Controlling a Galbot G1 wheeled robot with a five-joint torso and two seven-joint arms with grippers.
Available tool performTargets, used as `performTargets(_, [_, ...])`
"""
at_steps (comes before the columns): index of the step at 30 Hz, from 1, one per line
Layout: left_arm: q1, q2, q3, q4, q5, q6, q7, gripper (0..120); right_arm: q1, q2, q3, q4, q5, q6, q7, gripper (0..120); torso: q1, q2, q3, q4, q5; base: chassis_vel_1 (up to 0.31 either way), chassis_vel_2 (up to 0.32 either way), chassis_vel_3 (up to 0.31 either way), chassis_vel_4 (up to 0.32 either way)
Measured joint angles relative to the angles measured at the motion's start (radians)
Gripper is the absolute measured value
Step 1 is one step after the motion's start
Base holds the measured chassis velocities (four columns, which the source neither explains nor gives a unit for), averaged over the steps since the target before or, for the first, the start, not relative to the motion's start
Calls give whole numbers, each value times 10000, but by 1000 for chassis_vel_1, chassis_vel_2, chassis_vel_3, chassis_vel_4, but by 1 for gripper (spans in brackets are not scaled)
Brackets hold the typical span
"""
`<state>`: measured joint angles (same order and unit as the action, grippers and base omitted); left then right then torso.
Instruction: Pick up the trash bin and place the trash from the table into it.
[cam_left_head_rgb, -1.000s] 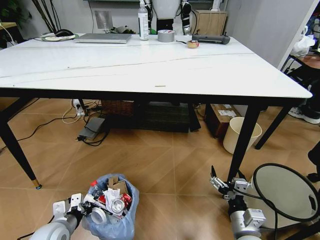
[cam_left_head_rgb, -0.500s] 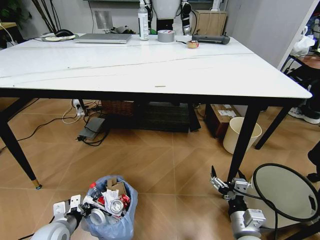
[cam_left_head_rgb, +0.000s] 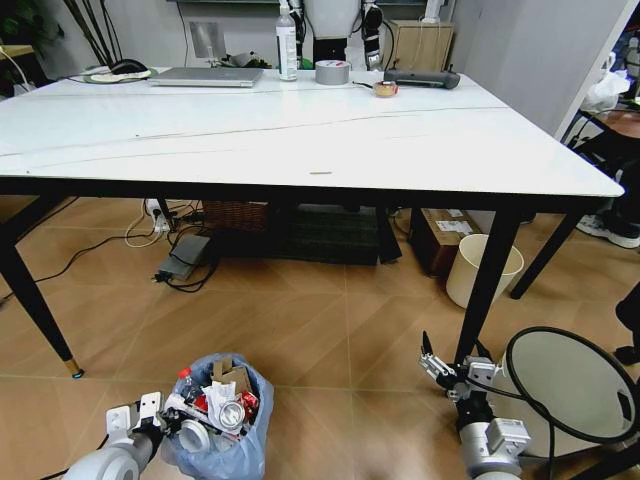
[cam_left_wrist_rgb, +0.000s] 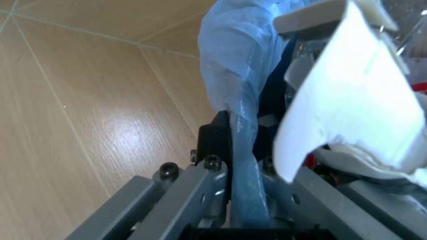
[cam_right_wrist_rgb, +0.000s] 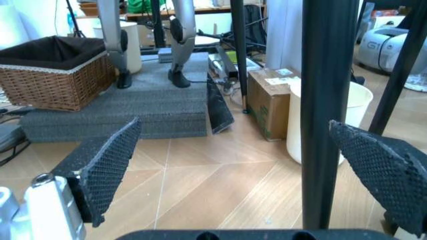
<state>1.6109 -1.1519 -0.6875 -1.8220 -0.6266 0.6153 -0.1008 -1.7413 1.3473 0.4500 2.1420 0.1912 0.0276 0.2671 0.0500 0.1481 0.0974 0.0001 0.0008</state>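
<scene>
The trash bin (cam_left_head_rgb: 232, 452), lined with a crinkled light-blue bag, is low over the wood floor at the lower left. It is full of trash (cam_left_head_rgb: 222, 398): white paper, cardboard, a crushed can and red bits. My left gripper (cam_left_head_rgb: 172, 418) is shut on the bin's rim; the left wrist view shows its fingers (cam_left_wrist_rgb: 215, 145) pinching the blue bag (cam_left_wrist_rgb: 240, 75) beside a white paper (cam_left_wrist_rgb: 353, 95). My right gripper (cam_left_head_rgb: 436, 364) hangs open near the floor, beside a black table leg (cam_right_wrist_rgb: 327, 110). The white marble table (cam_left_head_rgb: 300, 130) spans the view above.
On the table's far edge lie a silver laptop (cam_left_head_rgb: 206, 76), a bottle (cam_left_head_rgb: 287, 42), a grey tape roll (cam_left_head_rgb: 332, 71) and a black device (cam_left_head_rgb: 421, 77). A cream bin (cam_left_head_rgb: 482, 268), a cardboard box (cam_left_head_rgb: 444, 236) and cables (cam_left_head_rgb: 180, 262) sit under the table. A round grey stand (cam_left_head_rgb: 572, 384) is at right.
The bin and my left gripper have shifted slightly lower and leftward in the head view. The right arm has not moved.
</scene>
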Motion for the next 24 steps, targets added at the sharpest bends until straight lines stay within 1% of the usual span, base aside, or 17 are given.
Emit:
performTargets(7, [-3,24,-28,48,64,-26,55,0,-35,4,-6,0,-22,24,0,100,1,1,2,-1,-6,0,0,0,0])
performTargets(9, [20,31,-43,44,240,-91,137,6,-37,3,-5,-1,-24,31,0,100,2,1,3,-2,-8,0,0,0,0])
performTargets(10, [20,31,-43,44,240,-91,137,6,-37,3,-5,-1,-24,31,0,100,2,1,3,-2,-8,0,0,0,0])
performTargets(14, [87,36,-49,-36,456,-210,217,24,-11,5,-3,-5,-24,33,-1,100,2,0,4,-1,-11,0,0,0,0])
performTargets(15, [91,37,-50,-56,459,-214,218,26,-9,6,-3,-5,-24,33,-1,100,2,0,4,-1,-12,0,0,0,0])
performTargets(16, [101,40,-50,-85,461,-218,215,30,-10,7,-3,-6,-24,34,-1,100,2,0,4,-1,-11,0,0,0,0])
performTargets(17, [101,40,-50,-85,461,-218,215,30,-10,7,-3,-6,-24,34,-1,100,2,0,4,-1,-11,0,0,0,0])
performTargets(19, [121,40,-48,-160,461,-226,209,39,-19,13,-3,-13,-24,36,-1,100,2,0,5,-1,-11,0,0,0,0])
performTargets(20, [126,40,-48,-175,460,-227,207,39,-20,14,-3,-13,-24,37,-1,100,2,0,5,-1,-11,0,0,0,0])
performTargets(21, [178,40,-47,-273,460,-232,193,49,-37,20,-3,-16,-25,42,-1,100,2,0,5,-1,-10,0,0,0,0])
performTargets(22, [178,40,-47,-273,460,-232,193,49,-37,20,-3,-16,-25,42,-1,100,2,0,5,-1,-10,0,0,0,0])
performTargets(23, [223,36,-49,-346,460,-241,184,54,-50,20,-6,-17,-26,43,-1,100,2,0,5,-1,-10,0,0,0,0])
performTargets(24, [261,31,-57,-408,456,-245,180,57,-58,20,-8,-17,-27,44,-1,100,2,0,5,-1,-11,0,0,0,0])
